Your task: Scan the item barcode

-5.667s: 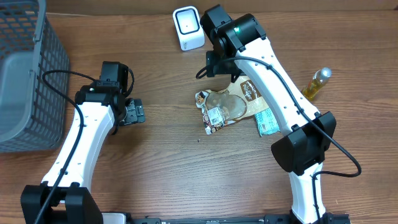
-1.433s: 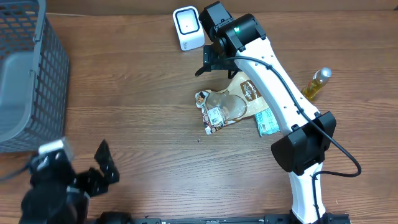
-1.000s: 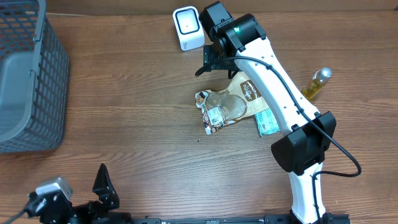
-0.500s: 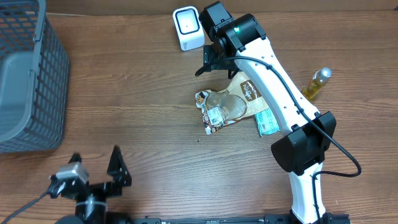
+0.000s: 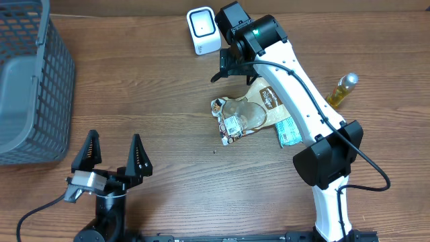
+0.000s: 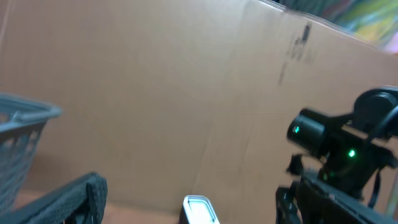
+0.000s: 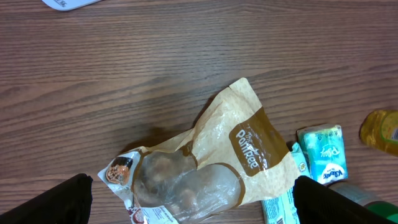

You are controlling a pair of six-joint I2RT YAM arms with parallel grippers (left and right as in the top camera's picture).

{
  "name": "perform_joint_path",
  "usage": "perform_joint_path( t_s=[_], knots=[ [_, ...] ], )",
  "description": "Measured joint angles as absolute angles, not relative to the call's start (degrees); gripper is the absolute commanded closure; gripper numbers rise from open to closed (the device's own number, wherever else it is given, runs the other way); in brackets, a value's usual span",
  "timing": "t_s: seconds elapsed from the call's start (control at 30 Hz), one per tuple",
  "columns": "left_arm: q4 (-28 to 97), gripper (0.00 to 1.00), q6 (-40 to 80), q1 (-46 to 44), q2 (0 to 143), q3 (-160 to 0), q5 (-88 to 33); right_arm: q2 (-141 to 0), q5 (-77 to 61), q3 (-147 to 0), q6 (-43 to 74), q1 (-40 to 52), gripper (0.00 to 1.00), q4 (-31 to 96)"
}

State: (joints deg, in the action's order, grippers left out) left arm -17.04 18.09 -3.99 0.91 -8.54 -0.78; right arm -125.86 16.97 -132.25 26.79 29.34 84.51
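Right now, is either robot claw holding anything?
No, nothing is held. The left claw is open and empty, and the right claw hangs open above the bag.

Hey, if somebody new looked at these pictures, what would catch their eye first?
The brown snack bag lying in the middle stands out, with the white right arm arched over it and the right gripper open near the white scanner. At the near edge the left gripper faces the far side, jaws spread wide; a grey basket fills the left edge.
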Motion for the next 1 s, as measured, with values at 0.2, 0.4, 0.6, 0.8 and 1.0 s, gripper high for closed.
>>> perform_joint_path(
  t_s=[0.2,0.4,0.6,0.8,1.0],
  knots=[
    [-29.3,0.00,18.1,-4.0,0.9,-3.1,-1.1,-125.9,17.0,-132.2,26.8,29.3,0.00,84.5],
    [-27.7,0.00,18.1,-4.0,0.9,-0.8,-1.1,-125.9,17.0,-132.2,26.8,29.3,0.00,84.5],
    [-19.3,0.01,18.1,-4.0,0.9,-0.5,-1.1,-125.9,17.0,-132.2,26.7,29.3,0.00,84.5],
    [-6.0,0.00,18.1,-4.0,0.9,-0.5,-0.6,-125.9,17.0,-132.2,26.8,29.3,0.00,84.5],
    [3.4,0.01,18.0,-4.0,0.9,-0.5,1.5,-125.9,16.9,-132.2,26.8,29.3,0.00,84.5]
  ],
)
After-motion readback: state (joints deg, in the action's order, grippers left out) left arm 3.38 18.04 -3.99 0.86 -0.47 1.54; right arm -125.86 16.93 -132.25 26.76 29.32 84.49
